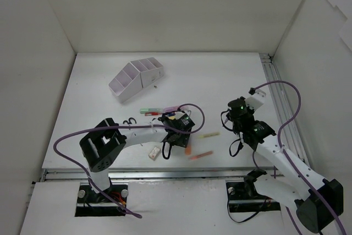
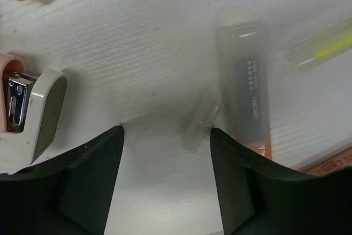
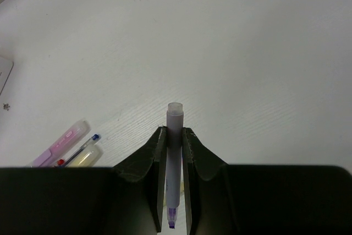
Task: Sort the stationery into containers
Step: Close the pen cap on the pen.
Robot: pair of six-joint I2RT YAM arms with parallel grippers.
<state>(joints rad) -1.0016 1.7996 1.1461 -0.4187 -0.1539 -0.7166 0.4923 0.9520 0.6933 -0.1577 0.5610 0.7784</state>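
The right gripper (image 3: 174, 133) clamps a purple highlighter (image 3: 174, 114) by its barrel; it looks light, stiff and smooth, so it may slip. The left gripper (image 2: 166, 133) stands unclenched above a clear cap (image 2: 201, 120).

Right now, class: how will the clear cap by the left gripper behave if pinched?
The clear cap looks small and hollow, so it is probably very light. Its smooth, round plastic might roll or slip out of the left gripper.

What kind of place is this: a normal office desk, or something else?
Probably a robot test bench in a lab. Two robot arms are bolted at the edge of a white table, plain white panels enclose it, and pens lie scattered near a desk organizer.
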